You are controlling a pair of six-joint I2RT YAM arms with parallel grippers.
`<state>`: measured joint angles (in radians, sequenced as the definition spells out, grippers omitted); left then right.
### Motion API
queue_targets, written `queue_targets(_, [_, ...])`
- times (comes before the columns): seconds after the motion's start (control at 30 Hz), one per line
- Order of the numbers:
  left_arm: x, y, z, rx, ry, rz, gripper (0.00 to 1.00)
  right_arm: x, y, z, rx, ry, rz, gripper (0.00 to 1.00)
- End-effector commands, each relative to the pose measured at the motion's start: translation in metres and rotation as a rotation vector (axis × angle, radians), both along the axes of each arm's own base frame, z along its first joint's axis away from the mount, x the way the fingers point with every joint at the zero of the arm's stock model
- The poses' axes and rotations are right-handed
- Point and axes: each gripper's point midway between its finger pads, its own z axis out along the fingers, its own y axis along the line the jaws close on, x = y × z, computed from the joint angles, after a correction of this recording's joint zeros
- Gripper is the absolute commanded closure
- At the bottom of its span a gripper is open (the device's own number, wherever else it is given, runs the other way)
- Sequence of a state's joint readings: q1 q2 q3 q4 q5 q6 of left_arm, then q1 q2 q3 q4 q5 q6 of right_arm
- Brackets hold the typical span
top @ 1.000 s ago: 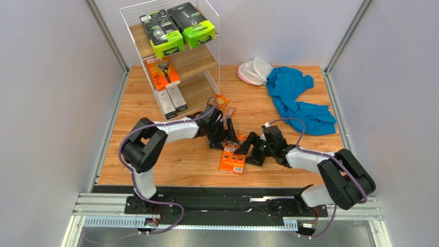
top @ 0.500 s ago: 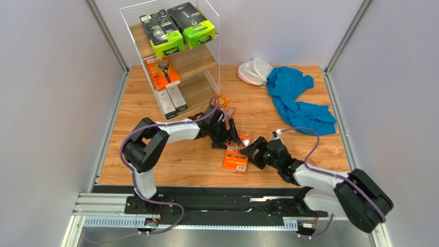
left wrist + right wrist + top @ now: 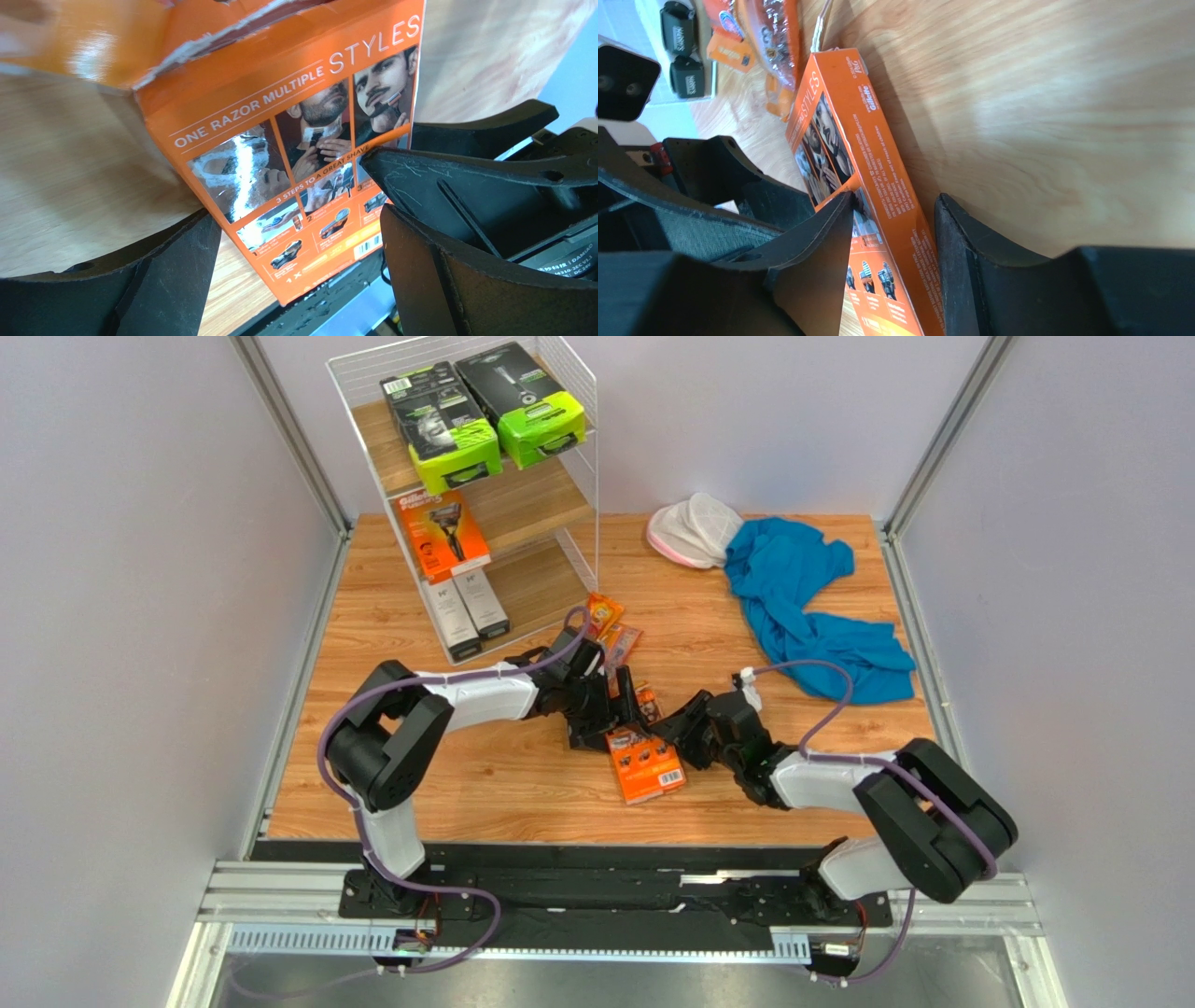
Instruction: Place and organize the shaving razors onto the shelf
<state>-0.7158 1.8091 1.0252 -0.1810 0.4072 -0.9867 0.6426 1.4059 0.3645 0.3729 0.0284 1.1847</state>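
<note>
An orange Gillette box (image 3: 647, 766) is on the table in front of the shelf (image 3: 540, 497). My right gripper (image 3: 683, 732) grips the box's edge across its thickness; the right wrist view shows my right gripper (image 3: 894, 203) with both fingers on the tilted box (image 3: 843, 119). My left gripper (image 3: 627, 703) is open. In the left wrist view my left gripper (image 3: 295, 203) straddles the box (image 3: 281, 140) with gaps on both sides. Two small orange blister packs (image 3: 612, 623) lie just behind. The shelf holds two black-and-green packs (image 3: 449, 427) on top and another orange box (image 3: 442, 535) on the middle tier.
Two slim grey-white boxes (image 3: 467, 609) stand on the shelf's bottom tier. A blue cloth (image 3: 814, 602) and a white and pink item (image 3: 694, 529) lie at the back right of the table. Grey walls close in both sides.
My right gripper has moved slightly toward the back of the table along the box and closed on its edge. The orange box has shifted and turned slightly. The left arm has barely moved.
</note>
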Motion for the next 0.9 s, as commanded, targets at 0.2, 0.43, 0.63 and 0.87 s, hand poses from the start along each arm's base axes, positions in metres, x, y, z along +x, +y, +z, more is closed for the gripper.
queue_targets(0.2, [-0.014,-0.026,0.021,-0.121,-0.013,-0.07,0.1,-0.023,0.038,0.033,0.155,-0.042,0.197,0.86])
queue_targets(0.43, [-0.008,-0.012,0.024,-0.109,-0.053,-0.011,0.1,-0.031,0.039,0.06,0.199,-0.092,0.23,1.0])
queue_targets(0.63, [-0.003,0.004,0.034,-0.125,-0.116,0.037,0.09,-0.036,0.025,0.075,0.212,-0.124,0.196,1.0])
queue_targets(0.87, [-0.001,0.02,0.053,-0.174,-0.205,0.071,0.08,-0.034,0.01,0.101,0.212,-0.182,0.148,1.0])
